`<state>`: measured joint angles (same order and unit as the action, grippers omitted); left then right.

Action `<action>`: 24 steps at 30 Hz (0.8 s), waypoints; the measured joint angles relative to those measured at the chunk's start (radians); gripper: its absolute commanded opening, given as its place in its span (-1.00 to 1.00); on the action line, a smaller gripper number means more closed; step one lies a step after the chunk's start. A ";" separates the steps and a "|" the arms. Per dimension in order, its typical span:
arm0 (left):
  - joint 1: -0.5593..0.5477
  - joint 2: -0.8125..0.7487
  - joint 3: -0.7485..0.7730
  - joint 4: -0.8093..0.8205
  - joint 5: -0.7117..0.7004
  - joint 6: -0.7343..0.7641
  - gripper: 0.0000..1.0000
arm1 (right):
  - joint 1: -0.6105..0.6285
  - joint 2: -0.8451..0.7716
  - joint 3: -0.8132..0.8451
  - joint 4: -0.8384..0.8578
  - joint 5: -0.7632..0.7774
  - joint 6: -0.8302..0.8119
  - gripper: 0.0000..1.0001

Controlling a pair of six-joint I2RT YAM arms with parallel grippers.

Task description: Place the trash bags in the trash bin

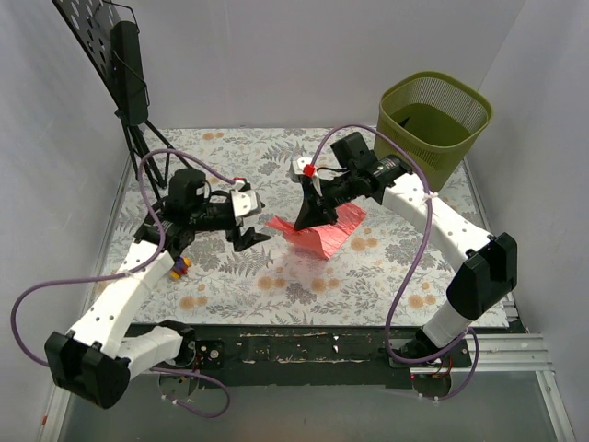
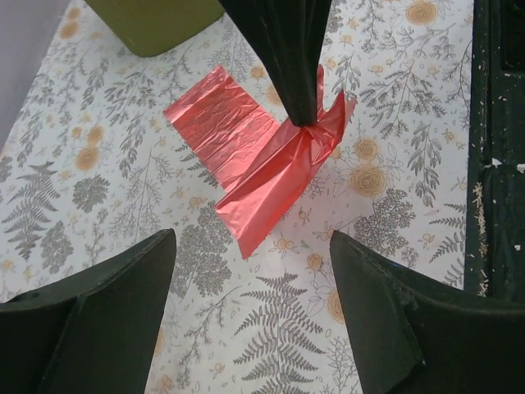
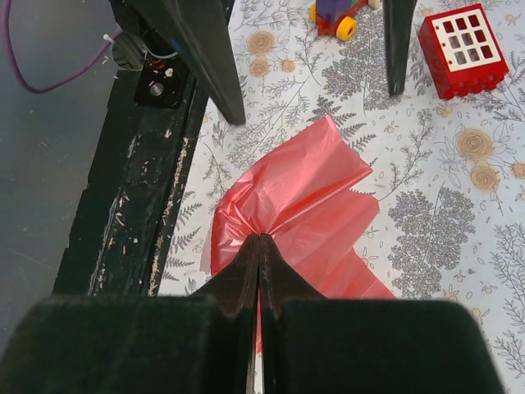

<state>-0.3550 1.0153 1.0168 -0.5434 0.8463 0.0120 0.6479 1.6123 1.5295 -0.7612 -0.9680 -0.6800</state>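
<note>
The red trash bag [image 1: 324,232] is held up partly unfolded above the floral table near the middle. My right gripper [image 1: 306,221] is shut on it, pinching a bunched fold; in the right wrist view the red film [image 3: 303,197] fans out from the closed fingertips [image 3: 259,240]. In the left wrist view the bag [image 2: 246,156] hangs from the right gripper's fingers [image 2: 291,57]. My left gripper [image 1: 250,236] is open and empty, just left of the bag, its fingers [image 2: 107,312] wide apart above bare cloth. The olive-green mesh trash bin [image 1: 434,125] stands at the back right.
A red block with white squares [image 3: 463,48] and a small multicoloured toy [image 3: 336,15] lie left of the bag; the toy also shows in the top view [image 1: 179,268]. A black stand [image 1: 129,83] rises at the back left. The table's dark front rail [image 1: 304,336] runs along the near edge.
</note>
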 measured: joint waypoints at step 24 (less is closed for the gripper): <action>-0.139 0.196 0.061 0.020 -0.036 0.246 -1.00 | -0.018 0.003 0.053 -0.025 0.031 0.050 -0.97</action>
<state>-0.4942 1.2118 1.0782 -0.5236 0.8104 0.2577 0.6296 1.6157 1.5822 -0.7864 -0.9375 -0.6304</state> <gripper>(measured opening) 0.010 0.022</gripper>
